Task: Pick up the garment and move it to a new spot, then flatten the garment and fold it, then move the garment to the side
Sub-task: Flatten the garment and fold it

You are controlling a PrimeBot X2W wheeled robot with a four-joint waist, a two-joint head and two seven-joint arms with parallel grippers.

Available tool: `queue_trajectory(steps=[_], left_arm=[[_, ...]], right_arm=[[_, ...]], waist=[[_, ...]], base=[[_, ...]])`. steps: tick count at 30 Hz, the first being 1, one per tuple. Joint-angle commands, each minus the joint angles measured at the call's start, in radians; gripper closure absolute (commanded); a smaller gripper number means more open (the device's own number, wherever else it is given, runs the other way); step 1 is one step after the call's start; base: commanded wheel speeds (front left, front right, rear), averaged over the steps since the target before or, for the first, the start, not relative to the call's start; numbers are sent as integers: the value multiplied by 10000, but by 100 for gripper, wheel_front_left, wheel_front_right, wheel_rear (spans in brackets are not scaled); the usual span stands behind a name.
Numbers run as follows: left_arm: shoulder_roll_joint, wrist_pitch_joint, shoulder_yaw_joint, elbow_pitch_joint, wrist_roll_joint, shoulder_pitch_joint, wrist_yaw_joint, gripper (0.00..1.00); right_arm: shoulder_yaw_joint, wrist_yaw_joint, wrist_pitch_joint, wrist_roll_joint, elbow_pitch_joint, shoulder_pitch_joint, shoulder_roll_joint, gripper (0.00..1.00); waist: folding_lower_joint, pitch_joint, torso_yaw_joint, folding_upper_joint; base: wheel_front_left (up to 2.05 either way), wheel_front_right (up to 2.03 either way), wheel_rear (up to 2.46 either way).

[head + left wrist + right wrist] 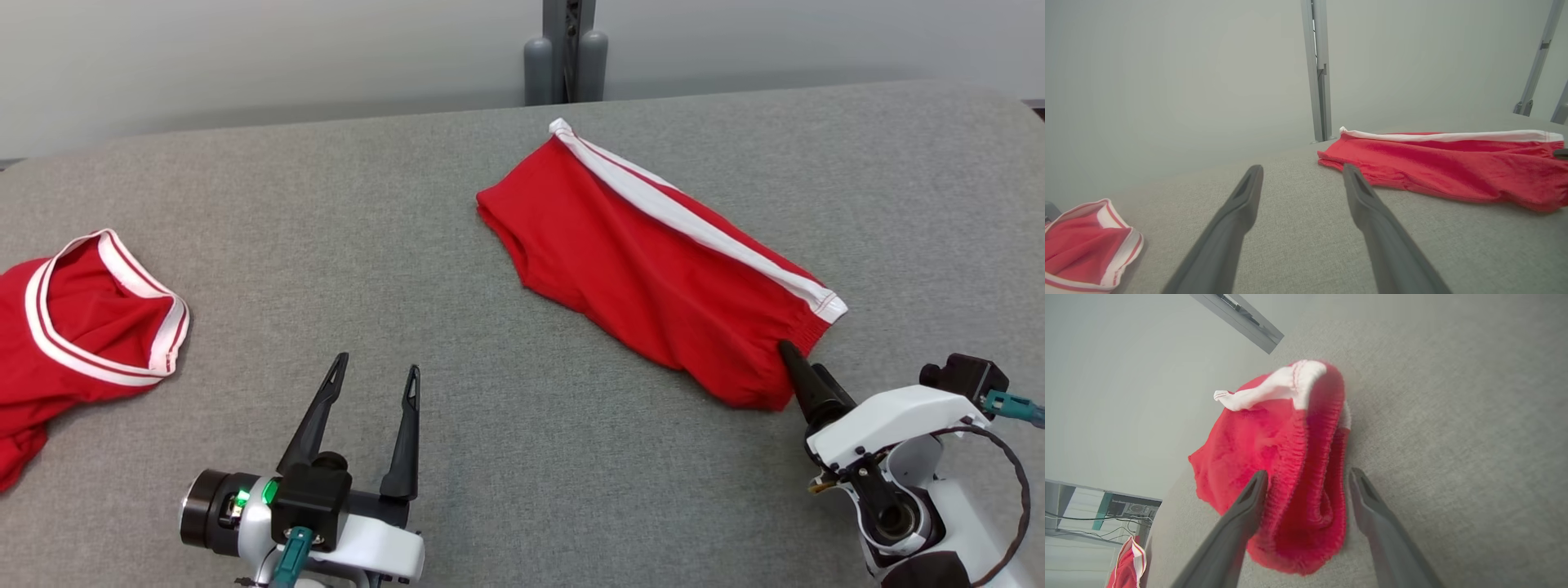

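Seemingly at the pick-up: right tool (1308, 475) spread wide, straddling the elastic waistband (1298, 449) of the red shorts (645, 269), flat on the grey worktop (408, 245) right of centre. Left tool (378, 366) spread too, well apart. Next, likely: pinch waistband, then lift.

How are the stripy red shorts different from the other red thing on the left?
The red shorts with a long white side stripe lie stretched out; the red top with white-banded trim lies crumpled. The shorts have a gathered waistband; the top has a round opening. The right gripper has its open fingers straddling the shorts; no gripper is at the top. Both are red and white, on the grey fabric table.
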Motion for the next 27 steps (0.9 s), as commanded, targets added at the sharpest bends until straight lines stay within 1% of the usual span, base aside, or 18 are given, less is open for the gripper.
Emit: queue_trajectory(steps=[1,4,10,15,27], left_arm=[[26,-34,4,21,66,-196,-28,0],[21,-34,14,15,67,-246,6,0],[18,-34,28,-15,74,-336,-5,0],[16,-34,-32,0,85,-441,-42,0],[8,-34,64,-18,-123,-639,-13,0]], right_arm=[[-87,5,92,-53,223,-164,-44,0],[-228,5,150,-120,702,-428,-12,0],[-221,3,395,12,1185,-862,84,0],[-142,3,642,144,1427,-1205,127,0],[-29,2,549,223,1738,-1727,93,0]], waist=[[0,116,104,0],[0,225,179,0],[0,444,256,0],[0,619,352,0],[0,1027,615,0]], base=[[0,0,0],[0,0,0],[0,0,0],[0,0,0],[0,0,0]])
